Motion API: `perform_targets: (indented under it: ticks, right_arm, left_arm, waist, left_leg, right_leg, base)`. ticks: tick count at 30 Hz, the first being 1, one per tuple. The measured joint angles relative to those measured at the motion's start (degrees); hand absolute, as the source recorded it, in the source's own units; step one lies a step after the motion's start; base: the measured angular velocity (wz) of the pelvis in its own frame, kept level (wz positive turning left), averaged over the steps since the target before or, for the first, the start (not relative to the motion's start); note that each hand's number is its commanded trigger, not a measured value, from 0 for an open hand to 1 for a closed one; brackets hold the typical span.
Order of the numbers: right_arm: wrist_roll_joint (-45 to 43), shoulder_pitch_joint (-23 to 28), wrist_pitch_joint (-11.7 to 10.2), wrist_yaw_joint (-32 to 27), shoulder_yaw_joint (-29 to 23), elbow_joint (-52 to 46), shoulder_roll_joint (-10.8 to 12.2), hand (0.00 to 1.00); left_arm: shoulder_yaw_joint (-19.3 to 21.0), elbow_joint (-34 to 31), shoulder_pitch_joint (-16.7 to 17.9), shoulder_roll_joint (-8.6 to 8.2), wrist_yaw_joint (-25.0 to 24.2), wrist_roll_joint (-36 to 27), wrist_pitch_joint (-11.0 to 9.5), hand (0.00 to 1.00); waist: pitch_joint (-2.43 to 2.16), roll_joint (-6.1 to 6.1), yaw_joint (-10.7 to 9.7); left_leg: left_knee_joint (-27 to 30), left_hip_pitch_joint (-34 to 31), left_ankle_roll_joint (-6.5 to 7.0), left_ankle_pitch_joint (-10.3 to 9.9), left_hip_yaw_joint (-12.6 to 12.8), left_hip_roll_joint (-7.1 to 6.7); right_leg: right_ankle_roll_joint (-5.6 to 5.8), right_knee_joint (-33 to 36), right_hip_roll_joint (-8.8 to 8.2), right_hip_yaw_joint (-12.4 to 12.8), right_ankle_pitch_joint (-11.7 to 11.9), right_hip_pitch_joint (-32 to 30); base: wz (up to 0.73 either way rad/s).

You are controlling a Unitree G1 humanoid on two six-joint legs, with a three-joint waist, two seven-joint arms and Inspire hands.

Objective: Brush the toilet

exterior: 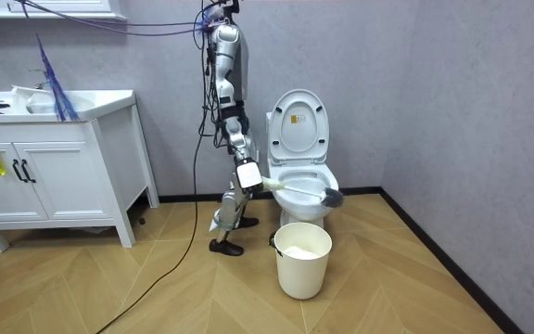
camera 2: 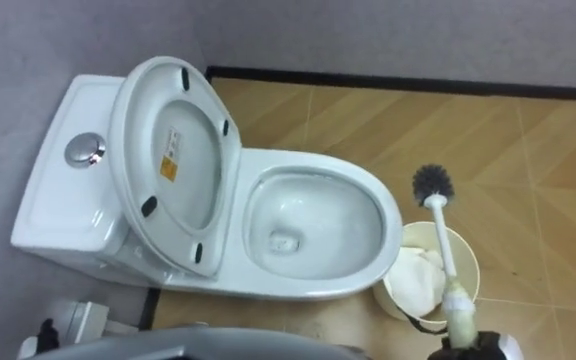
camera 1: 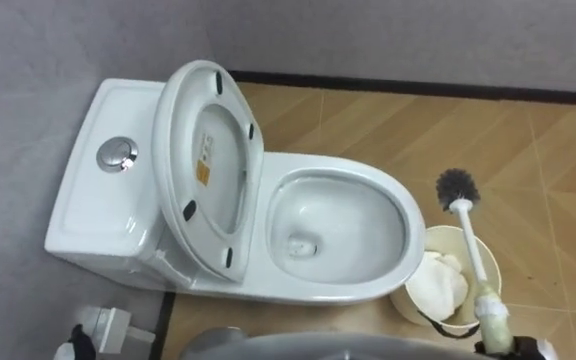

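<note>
Right hand (exterior: 247, 174): clamped on brush (camera 1: 473, 245) handle, lower right.
Brush head: right of centre, beside toilet (camera 1: 368, 180), up-frame of bin (camera 1: 406, 303).
Left hand (camera 1: 76, 345): lower left corner, state cannot tell.

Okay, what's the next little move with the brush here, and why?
Probably swing the right hand toward the robot's left and tip the toilet brush down into the bowl. The seat is already up and the bowl open, but the bristle head hangs outside the rim, past the bowl's front, near the bucket.
</note>
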Motion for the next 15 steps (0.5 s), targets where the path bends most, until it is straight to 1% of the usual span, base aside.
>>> perform_targets:
  ticks: [1,2,6,9,11,15]
  right_arm:
    - [-0.63,0.16,0.05,-0.06,-0.04,0.19,0.29,0.24]
    - [-0.94,0.15,0.04,-0.06,-0.03,0.20,0.44,0.00]
    - [-1.28,0.44,0.12,-0.08,-0.01,1.21,0.59,0.00]
    - [-1.33,1.38,0.11,-0.08,-0.20,1.33,0.65,0.00]
    - [-1.89,1.40,0.90,-0.04,-2.11,1.40,0.82,0.00]
    - [-2.18,1.50,1.99,-0.06,-3.87,1.38,1.07,0.00]
  left_arm:
    - [0.00,-0.01,-1.03,-0.03,-0.03,0.00,0.07,0.00]
    - [0.00,0.00,-2.00,-0.04,-0.09,0.04,0.18,0.00]
    - [0.02,0.00,-3.78,-0.04,-0.21,0.02,0.28,0.00]
    - [0.03,0.00,-4.66,-0.15,-1.38,1.07,0.38,0.00]
    - [1.14,0.02,-4.38,-1.01,-2.15,2.84,1.35,0.00]
    - [2.23,0.02,-4.26,-1.86,-3.58,3.80,2.24,0.00]
  waist:
    - [0.02,0.13,-0.40]
    - [0.02,0.39,-0.46]
    - [-0.01,0.86,-0.56]
    - [-0.08,1.00,-1.51]
    - [-0.20,1.22,-2.17]
    - [-0.28,1.37,-2.22]
  left_leg:
    - [-0.01,0.00,0.05,-0.16,-0.03,0.07]
    - [0.05,-0.02,0.10,-0.28,0.09,0.09]
    - [0.03,0.05,0.23,-0.36,1.03,0.08]
    - [0.03,0.27,0.34,-0.45,1.50,0.07]
    - [-0.11,0.60,0.35,-0.51,1.75,0.05]
    - [-0.45,1.13,0.32,-0.52,2.27,0.14]
  right_leg:
    - [0.07,0.00,0.13,0.41,0.04,-0.07]
    - [0.17,-0.02,0.49,0.94,0.18,-0.19]
    - [0.17,-0.01,0.62,2.62,0.49,-0.70]
    - [0.19,-0.05,0.64,3.13,0.56,-0.74]
    - [0.20,0.02,0.64,3.44,0.59,-0.66]
    - [0.19,0.02,0.73,4.60,0.60,-0.65]
  base:
    - [-0.08]
    - [-0.10]
    - [-0.16]
    - [-0.08]
    - [-0.08]
    - [-0.12]
